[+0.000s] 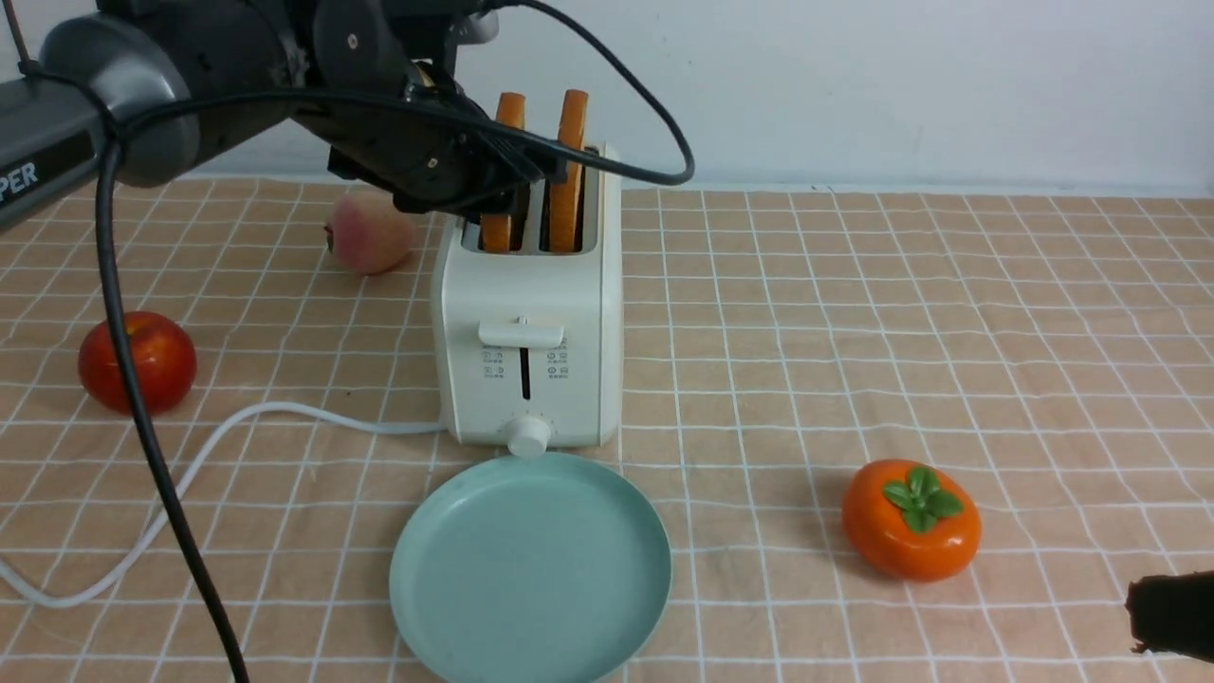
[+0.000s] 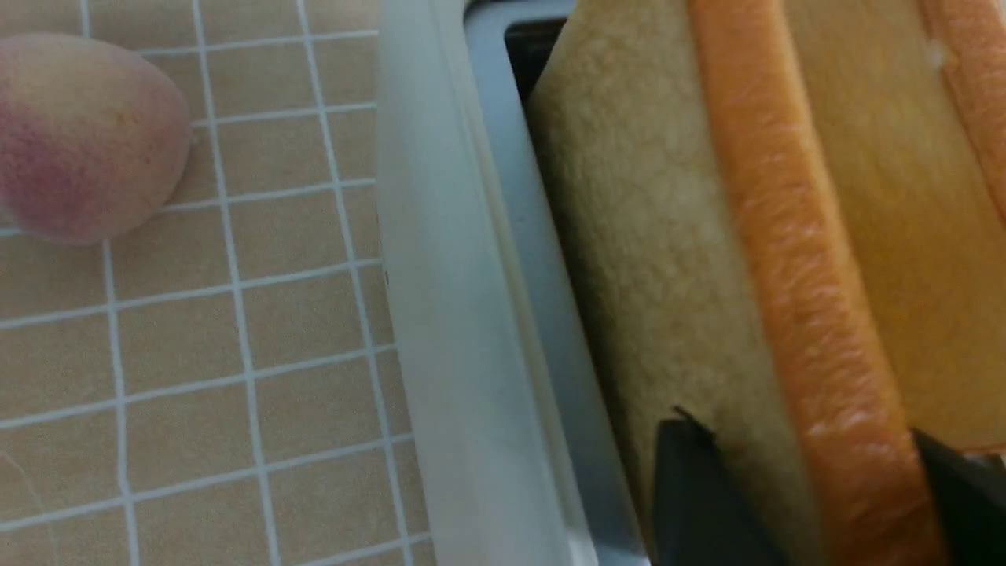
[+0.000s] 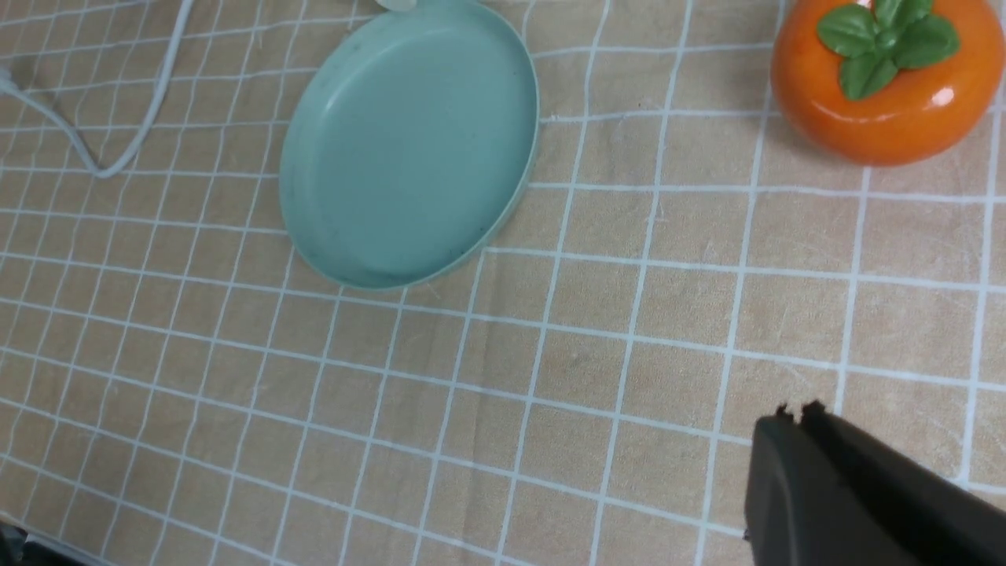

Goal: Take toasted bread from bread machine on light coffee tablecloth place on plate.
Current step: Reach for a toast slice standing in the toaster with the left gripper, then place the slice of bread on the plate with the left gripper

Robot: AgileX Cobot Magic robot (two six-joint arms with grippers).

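Now the left jaws are straddling the left slice [image 1: 510, 112], which is standing upright in the toaster [image 1: 527, 360] directly between them, broad faces toward each fingertip [image 2: 699, 503]. They are still closing, not yet gripping it. The right arm [image 1: 1171, 617], jaws closed and empty, is idling well apart; the plate [image 1: 531, 569] is lying below.

The left arm [image 1: 218, 57] is black with a rounded grey cap, white letters "PER" on a grey link, and a screw [image 1: 353, 40] in a round black joint disc. Thick black cables [image 1: 142, 417] loop off it. The left pincer [image 2: 813, 472] has flat matte-black fingers [image 2: 699, 503]; the right pincer [image 3: 798, 420] is a blunt black wedge, notched at the tip.
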